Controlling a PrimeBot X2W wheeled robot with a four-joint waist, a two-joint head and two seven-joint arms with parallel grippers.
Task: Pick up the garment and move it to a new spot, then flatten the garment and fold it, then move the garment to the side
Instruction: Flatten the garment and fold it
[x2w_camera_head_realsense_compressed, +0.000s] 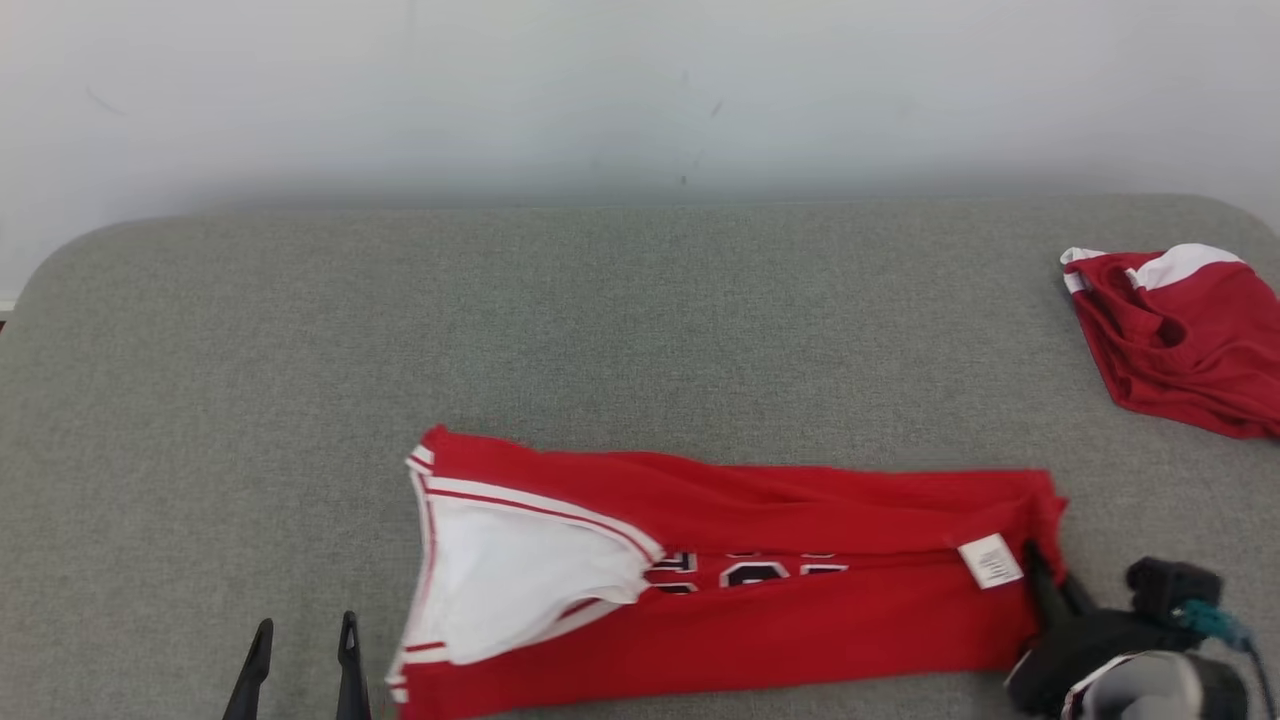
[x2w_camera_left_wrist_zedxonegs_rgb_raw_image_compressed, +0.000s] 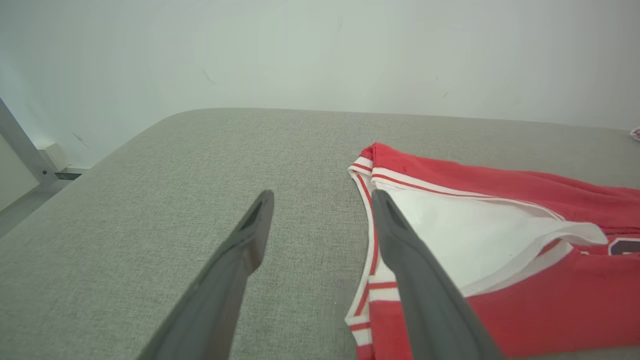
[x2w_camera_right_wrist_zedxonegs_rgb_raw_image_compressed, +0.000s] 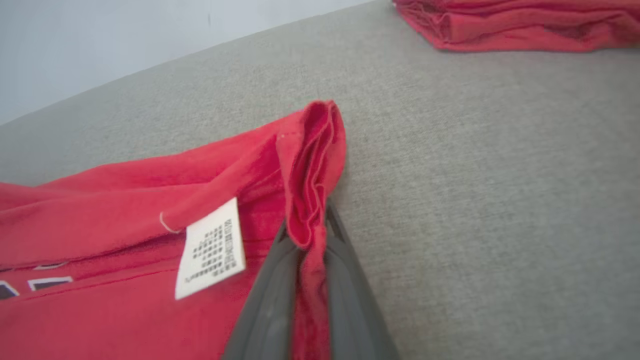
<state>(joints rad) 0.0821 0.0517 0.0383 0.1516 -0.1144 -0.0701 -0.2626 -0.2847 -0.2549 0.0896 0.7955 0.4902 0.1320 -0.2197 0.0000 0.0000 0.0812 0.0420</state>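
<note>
The garment (x2w_camera_head_realsense_compressed: 760, 580) is a red jersey with white trim, lying folded lengthwise in a long strip across the grey surface near its front edge. A white label (x2w_camera_head_realsense_compressed: 990, 560) sits near its right end. My right gripper (x2w_camera_head_realsense_compressed: 1035, 560) is shut on the bunched red hem at that right end; in the right wrist view the fabric (x2w_camera_right_wrist_zedxonegs_rgb_raw_image_compressed: 310, 200) is pinched between the two fingers (x2w_camera_right_wrist_zedxonegs_rgb_raw_image_compressed: 270, 305). My left gripper (x2w_camera_head_realsense_compressed: 300, 650) stands open just left of the jersey's white armhole end (x2w_camera_left_wrist_zedxonegs_rgb_raw_image_compressed: 380, 235), touching nothing I can see.
A second red and white garment (x2w_camera_head_realsense_compressed: 1180, 335) lies folded at the far right of the grey padded table (x2w_camera_head_realsense_compressed: 400, 330). A pale wall rises behind. Bare cloth surface stretches across the left and back.
</note>
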